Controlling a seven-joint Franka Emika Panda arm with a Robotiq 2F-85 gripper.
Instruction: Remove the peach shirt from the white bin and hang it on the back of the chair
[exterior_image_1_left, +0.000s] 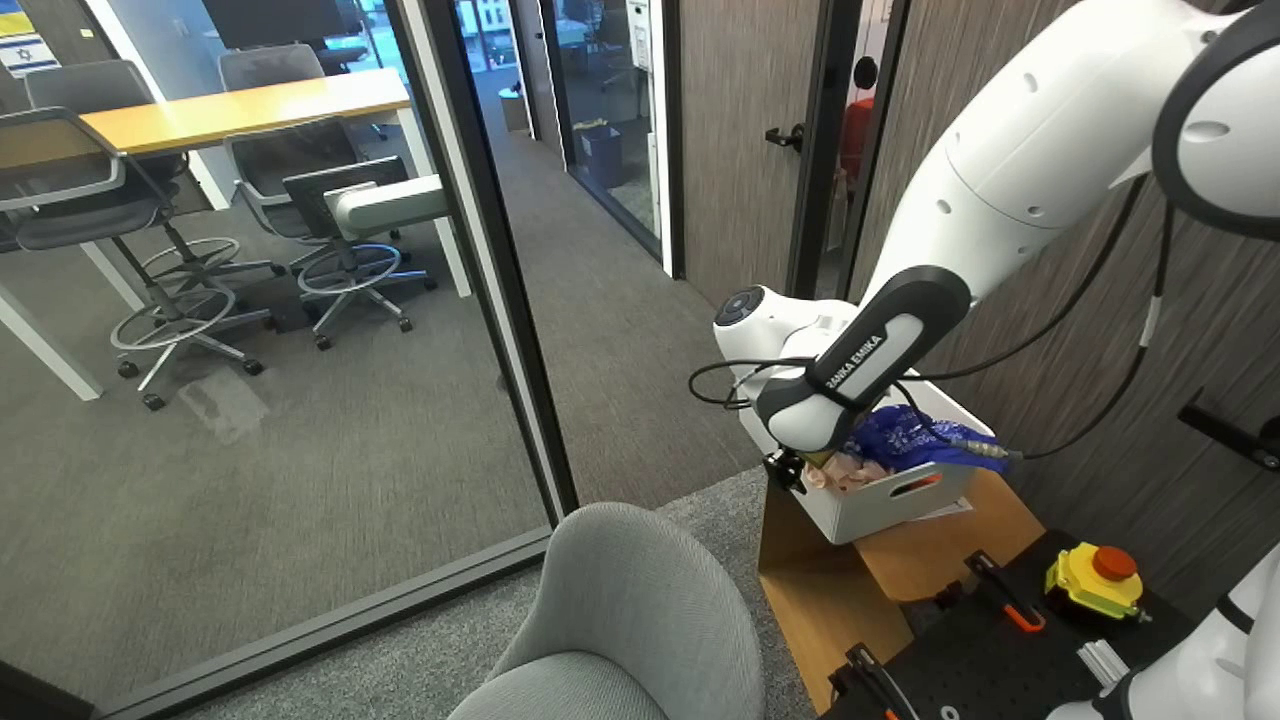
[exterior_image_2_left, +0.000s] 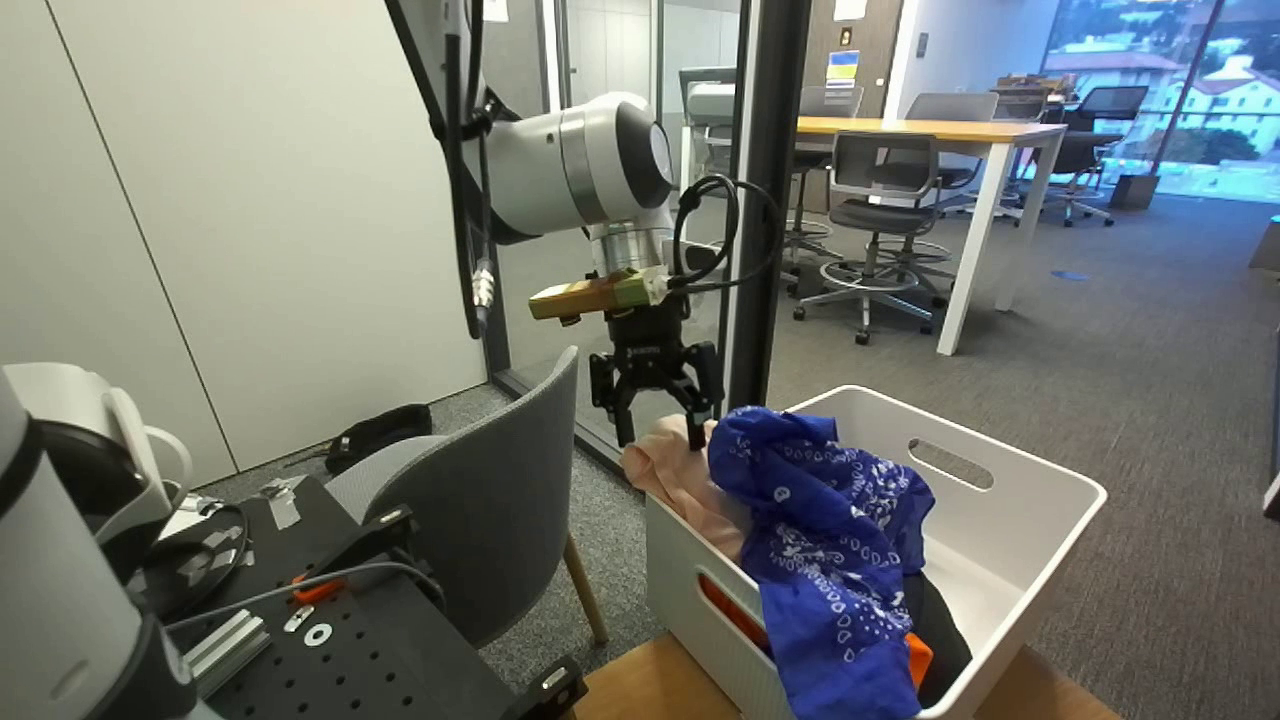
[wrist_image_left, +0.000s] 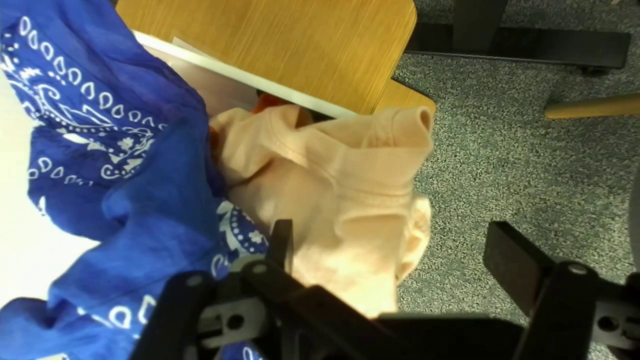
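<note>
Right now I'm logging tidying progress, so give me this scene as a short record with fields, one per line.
container: white rectangular bin, on a brown wooden stand
garment: peach cloth shirt, bunched at a corner of the bin, over the rim
also in bin: blue cloth with white print, draped over the rim
grasp: black two-fingered gripper, open, at the shirt; contact unclear
target: grey upholstered chair, rounded back, apart from the bin
status: shirt not yet hung
</note>
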